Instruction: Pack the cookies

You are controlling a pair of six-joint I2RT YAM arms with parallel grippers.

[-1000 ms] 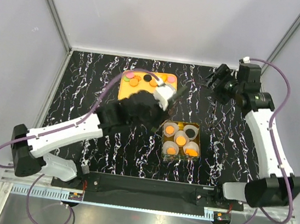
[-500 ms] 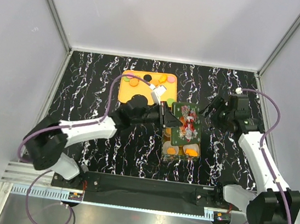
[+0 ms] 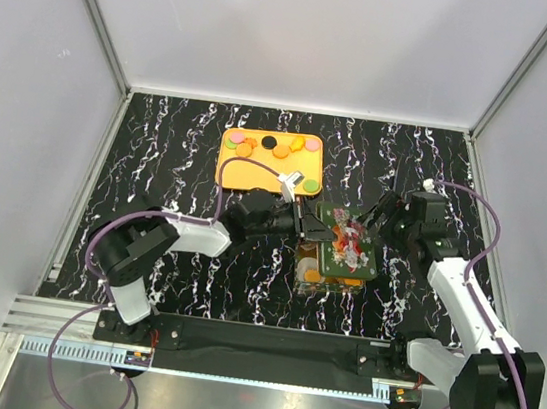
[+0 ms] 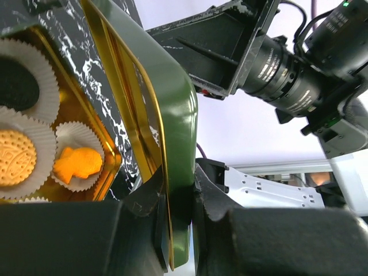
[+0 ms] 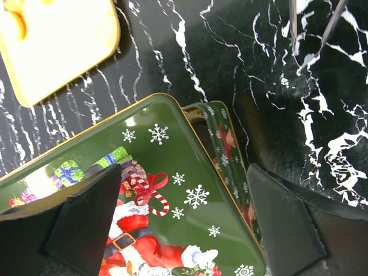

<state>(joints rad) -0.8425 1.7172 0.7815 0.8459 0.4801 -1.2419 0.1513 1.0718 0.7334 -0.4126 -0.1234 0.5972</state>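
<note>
Two tools: my left tool [image 4: 177, 215] clamps tin lid [image 3: 348, 240] rim, right tool [image 5: 184, 221] gapes. Cookies [image 3: 283, 150] likely light, brittle; pinch edges.

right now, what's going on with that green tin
The left gripper pinches the edge of the green Christmas lid, holding it tilted over the tin. The tin already has cookies sitting in paper cups. The right gripper is open near the lid's right side, not gripping it. More cookies lie on the orange tray behind.
</note>
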